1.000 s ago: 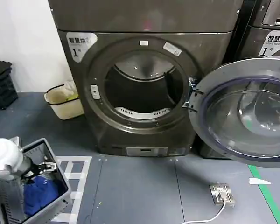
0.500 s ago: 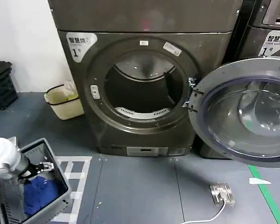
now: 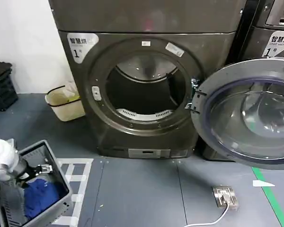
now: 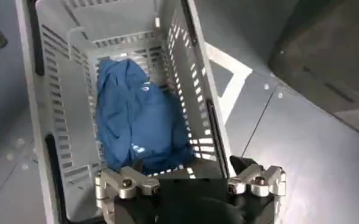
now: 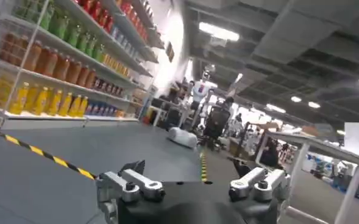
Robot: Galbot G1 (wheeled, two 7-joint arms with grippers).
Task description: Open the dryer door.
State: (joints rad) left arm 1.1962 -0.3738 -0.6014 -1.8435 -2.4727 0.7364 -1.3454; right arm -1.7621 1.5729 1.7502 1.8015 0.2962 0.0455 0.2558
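Door (image 3: 248,113) swung fully right, inner face forward. Left gripper (image 4: 188,182) spread wide over basket (image 4: 57,122); right gripper (image 5: 191,185) wide.

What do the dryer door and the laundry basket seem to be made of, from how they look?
Dryer door: likely a clear glass or plastic window in a dark grey ring; it reflects lights and shows things through it. Laundry basket: probably moulded plastic, matte grey, with thin slotted walls. Blue cloth inside: soft fabric, since it lies in folds.
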